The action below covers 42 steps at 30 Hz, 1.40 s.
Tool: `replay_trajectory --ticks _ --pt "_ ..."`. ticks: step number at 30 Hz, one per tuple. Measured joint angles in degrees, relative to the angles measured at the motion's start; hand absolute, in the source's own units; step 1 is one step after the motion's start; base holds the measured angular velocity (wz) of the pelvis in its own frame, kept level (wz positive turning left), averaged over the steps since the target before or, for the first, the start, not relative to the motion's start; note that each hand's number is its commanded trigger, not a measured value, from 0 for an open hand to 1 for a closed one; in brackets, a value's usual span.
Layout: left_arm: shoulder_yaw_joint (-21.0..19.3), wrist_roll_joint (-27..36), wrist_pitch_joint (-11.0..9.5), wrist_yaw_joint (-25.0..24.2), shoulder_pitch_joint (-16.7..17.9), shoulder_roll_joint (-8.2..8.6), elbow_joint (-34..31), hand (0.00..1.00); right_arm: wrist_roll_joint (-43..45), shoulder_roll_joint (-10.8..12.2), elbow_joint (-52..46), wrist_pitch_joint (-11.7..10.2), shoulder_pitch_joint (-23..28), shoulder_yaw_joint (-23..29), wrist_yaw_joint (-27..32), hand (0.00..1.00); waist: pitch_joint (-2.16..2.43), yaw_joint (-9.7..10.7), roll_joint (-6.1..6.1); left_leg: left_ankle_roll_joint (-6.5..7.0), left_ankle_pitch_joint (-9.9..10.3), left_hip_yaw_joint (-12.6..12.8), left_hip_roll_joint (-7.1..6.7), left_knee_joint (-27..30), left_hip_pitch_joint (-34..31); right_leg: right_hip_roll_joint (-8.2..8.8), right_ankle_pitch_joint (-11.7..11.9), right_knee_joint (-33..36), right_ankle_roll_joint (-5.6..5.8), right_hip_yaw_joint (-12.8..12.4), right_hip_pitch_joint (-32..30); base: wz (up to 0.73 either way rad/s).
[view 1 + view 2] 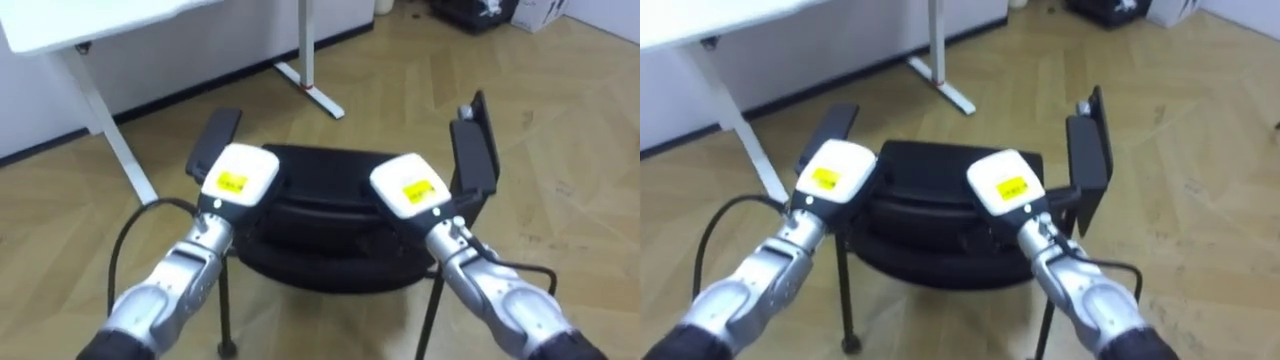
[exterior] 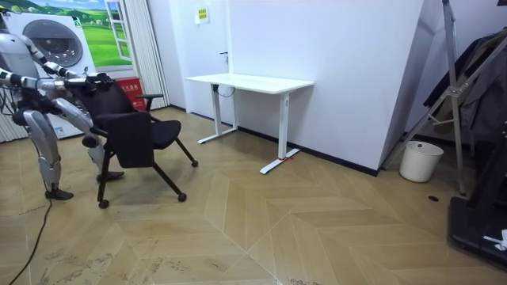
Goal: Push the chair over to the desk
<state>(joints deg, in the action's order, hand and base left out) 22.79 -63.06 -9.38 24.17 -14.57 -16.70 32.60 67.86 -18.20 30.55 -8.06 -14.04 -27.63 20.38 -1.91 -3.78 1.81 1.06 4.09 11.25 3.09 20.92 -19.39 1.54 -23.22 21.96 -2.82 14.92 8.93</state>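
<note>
Left eye view: left hand (image 1: 237,178) and right hand (image 1: 410,185) are placed on chair (image 1: 320,245), grasp untellable; a twelve-o'clock push is required.

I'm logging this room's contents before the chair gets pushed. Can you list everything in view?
chair: one, black, with armrests, in front of the robot.
desk: one, white, by the wall beyond the chair.
bucket: one, white, by the wall, room view's right.
washing machine: one, white, behind the robot.
stand with dark cloth: one, grey, room view's right edge.
floor: one, light wood, herringbone.
left hand: one, white-backed, at the backrest's left end.
right hand: one, white-backed, at the backrest's right end.
</note>
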Motion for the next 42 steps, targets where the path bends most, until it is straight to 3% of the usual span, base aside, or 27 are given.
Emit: replay_trajectory --ticks 2,4,6,7,8,9,11,12,13,14,17,19,21,23,25,27,28,30,31,32,33,34,35,36,38,40,42 --pt "0.00 -0.33 0.00 0.58 0.91 -0.43 -1.99 1.00 -0.01 -0.21 -1.06 0.29 1.62 0.20 1.60 1.00 1.21 -0.87 1.04 2.15 -3.75 2.28 -0.61 -1.22 0.55 1.09 -1.28 -0.39 1.26 -0.89 0.35 -0.13" --pt "0.00 -0.20 0.06 0.94 1.08 -1.04 -3.25 1.00 -0.02 -0.16 -1.76 1.01 1.83 0.07 2.52 1.00 1.24 -1.18 2.57 2.91 -3.56 2.82 -2.25 -0.95 1.03 2.73 -2.08 -0.24 2.42 -1.62 0.68 -0.20" --pt "-0.01 0.03 0.12 0.80 1.07 -1.40 -4.01 1.00 0.70 -0.17 -2.21 1.61 1.63 0.06 3.09 1.00 1.38 -1.64 3.08 4.47 -2.47 2.94 -4.07 0.94 1.11 4.69 -3.06 0.72 3.80 -1.92 0.97 -0.35" --pt "-0.04 0.50 0.23 0.33 0.74 -1.40 -4.03 1.00 1.46 -0.22 -2.14 2.02 1.20 0.06 3.45 1.00 1.44 -1.86 3.27 5.85 -1.38 2.46 -5.44 2.04 1.41 6.50 -4.01 3.50 5.08 -0.24 0.83 -0.39" --pt "-0.07 0.66 0.26 0.15 0.11 -1.35 -3.52 1.00 2.18 -0.29 -1.60 2.06 0.24 0.01 3.46 1.00 1.06 -2.62 2.71 6.59 -0.27 1.94 -6.46 2.98 2.06 8.63 -3.98 9.96 5.47 1.26 -1.05 -0.43" --pt "-0.07 0.69 0.22 -0.04 -0.26 -1.36 -3.07 1.00 2.41 -0.16 -1.28 2.06 -0.38 -0.11 3.45 1.00 0.92 -2.87 2.42 6.75 0.19 1.32 -7.05 3.12 2.47 9.73 -3.14 14.39 5.42 1.51 -2.69 -0.36" --pt "-0.06 0.55 0.10 -0.12 -0.88 -1.20 -1.84 1.00 2.26 0.50 0.45 1.91 -1.05 -0.32 3.44 1.00 0.40 -2.31 2.10 7.47 1.52 -0.85 -8.32 3.15 4.78 12.86 5.42 28.66 4.82 1.56 -7.75 0.10" --pt "-0.03 0.54 -0.04 -0.11 -0.88 -1.15 -1.56 1.00 2.03 0.58 0.77 1.76 -0.87 -0.35 3.45 1.00 0.14 -2.19 1.68 7.54 2.00 -1.43 -8.47 3.17 5.51 13.23 7.96 30.74 4.73 1.54 -8.61 0.32" --pt "0.02 0.55 -0.68 -0.08 -0.87 -1.30 -1.11 1.00 1.67 0.82 1.28 1.59 -0.44 -0.37 3.45 1.00 0.07 -2.19 1.58 7.71 2.97 -2.59 -8.55 3.21 6.71 13.46 12.89 34.16 4.45 1.05 -9.98 0.20" --pt "0.21 0.57 -0.82 0.01 -0.96 -1.68 -1.26 1.00 1.57 1.02 1.44 1.50 -0.47 -0.39 3.45 1.00 0.05 -2.24 1.24 7.94 3.64 -4.41 -8.88 3.29 7.02 13.27 14.04 36.89 4.55 0.15 -12.15 0.12" --pt "0.20 0.61 -0.92 0.41 -1.96 -2.24 -1.03 1.00 1.71 1.17 0.85 1.80 -1.38 -0.39 3.45 1.00 -0.53 -2.48 -0.05 8.02 4.02 -7.81 -8.92 2.80 7.53 12.34 11.12 39.19 4.94 0.53 -18.87 0.11" --pt "0.21 0.61 -1.04 0.66 -1.87 -2.80 -0.70 1.00 1.97 1.99 1.13 2.03 -1.38 -0.56 3.44 1.00 -0.52 -2.51 -0.79 7.76 4.38 -10.79 -8.99 1.62 9.11 9.86 9.47 33.29 5.20 0.82 -24.94 0.29" --pt "0.29 0.51 -0.99 0.57 -1.86 -3.08 -0.64 1.00 2.00 2.39 1.29 1.98 -1.34 -0.72 3.34 1.00 -0.45 -2.14 -0.70 7.51 5.49 -12.41 -9.16 1.92 10.08 7.52 9.55 24.47 5.07 0.32 -28.15 0.48" --pt "0.66 0.48 -0.92 0.47 -1.34 -3.32 -0.61 1.00 2.10 2.30 1.50 1.20 -1.09 -0.79 3.19 1.00 -0.22 -0.92 -0.32 7.18 7.20 -14.60 -10.19 2.29 11.96 5.87 12.18 8.00 4.26 -1.01 -29.67 0.65" --pt "0.71 0.52 -0.76 0.61 -0.42 -3.15 -0.62 1.00 2.33 2.19 1.91 0.49 -0.99 -0.84 3.07 1.00 0.23 -0.53 0.24 6.93 9.50 -15.48 -10.90 3.58 13.33 5.23 15.04 -0.96 4.52 -2.33 -29.34 0.51" --pt "0.69 1.04 -0.42 0.60 0.79 -2.79 -0.84 1.00 2.34 2.09 2.16 -0.45 -0.91 -0.83 2.06 1.00 0.53 0.49 0.36 6.38 12.38 -16.56 -11.12 5.42 15.19 5.36 17.26 -4.64 4.38 -3.11 -28.07 0.52" --pt "0.78 1.69 -0.40 0.69 1.11 -2.71 -0.78 1.00 2.31 1.85 2.22 -0.97 -0.93 -0.83 1.77 1.00 0.72 0.51 0.24 5.89 14.58 -17.79 -11.08 6.97 16.09 5.23 19.51 -3.59 4.02 -3.74 -27.69 0.39" --pt "0.79 1.67 -0.17 0.92 0.94 -2.25 -0.44 1.00 2.22 1.47 2.06 -1.07 -1.10 -0.81 1.62 1.00 1.07 0.54 0.14 4.80 17.52 -19.69 -9.96 8.81 17.33 4.30 20.20 0.38 3.62 -3.83 -27.40 0.58" --pt "0.56 1.63 0.00 1.61 1.05 -2.10 -0.36 1.00 2.25 1.48 1.80 -1.07 -1.27 -0.70 1.30 1.00 1.18 0.46 0.11 3.43 19.34 -19.10 -8.13 9.23 18.39 3.78 19.48 3.31 2.77 -3.58 -27.41 0.73" --pt "0.32 1.71 0.04 2.14 0.97 -2.06 -0.18 1.00 2.26 1.46 1.68 -1.10 -1.76 -0.69 0.99 1.00 1.26 0.57 0.11 1.91 21.14 -17.43 -5.35 10.25 19.25 2.46 17.38 6.40 1.19 -3.61 -27.32 0.61" --pt "0.14 1.71 0.06 2.28 0.83 -1.81 0.08 1.00 2.26 1.46 1.66 -1.10 -1.91 -0.52 0.71 1.00 1.21 0.54 0.27 0.87 22.15 -16.11 -3.77 11.12 19.57 1.49 16.47 7.53 0.32 -3.56 -27.04 0.61" --pt "0.02 1.70 0.16 2.25 0.33 -1.30 0.64 1.00 2.29 1.53 1.81 -1.06 -2.11 0.07 0.23 1.00 1.31 0.18 -0.35 -0.75 23.10 -13.70 -0.93 14.33 19.86 -0.78 14.91 9.04 -1.50 -3.76 -26.13 0.61" --pt "-0.01 1.70 0.33 2.24 -0.16 -0.89 0.72 1.00 2.17 1.57 2.40 -0.90 -2.76 0.15 -0.17 1.00 1.03 0.07 -0.36 -1.31 22.55 -11.41 1.56 20.30 18.50 -2.33 13.14 10.33 -2.80 -3.89 -24.90 0.56" --pt "-0.01 1.70 0.40 2.22 -0.35 -0.78 0.89 1.00 2.02 1.57 2.65 -0.91 -3.00 0.15 -0.42 1.00 1.08 -0.03 -0.44 -1.88 21.67 -11.01 2.60 23.54 17.53 -2.99 12.26 11.01 -3.27 -4.09 -24.34 0.47" --pt "-0.01 1.80 0.40 2.26 -0.46 -0.54 1.19 1.00 1.46 1.53 3.27 -1.09 -3.32 0.15 -0.50 1.00 0.73 -1.65 0.20 -4.00 15.40 -9.93 5.65 34.73 13.63 -4.46 8.87 12.90 -5.15 -3.86 -22.14 0.17" --pt "-0.07 1.79 0.39 2.67 -0.33 -0.30 1.54 1.00 1.47 1.50 3.54 -1.26 -3.38 0.17 -0.46 1.00 0.54 -1.98 0.64 -4.26 11.00 -9.94 6.51 38.64 11.74 -4.39 7.70 12.92 -6.22 -2.68 -20.28 0.27" --pt "-0.22 1.70 0.40 3.07 -0.59 -0.07 1.66 1.00 1.46 1.34 3.35 -1.30 -3.39 0.36 -0.29 1.00 0.06 -2.28 1.73 -4.38 10.75 -9.56 6.41 38.72 9.92 -3.54 6.22 12.75 -6.63 -1.61 -18.85 0.39"
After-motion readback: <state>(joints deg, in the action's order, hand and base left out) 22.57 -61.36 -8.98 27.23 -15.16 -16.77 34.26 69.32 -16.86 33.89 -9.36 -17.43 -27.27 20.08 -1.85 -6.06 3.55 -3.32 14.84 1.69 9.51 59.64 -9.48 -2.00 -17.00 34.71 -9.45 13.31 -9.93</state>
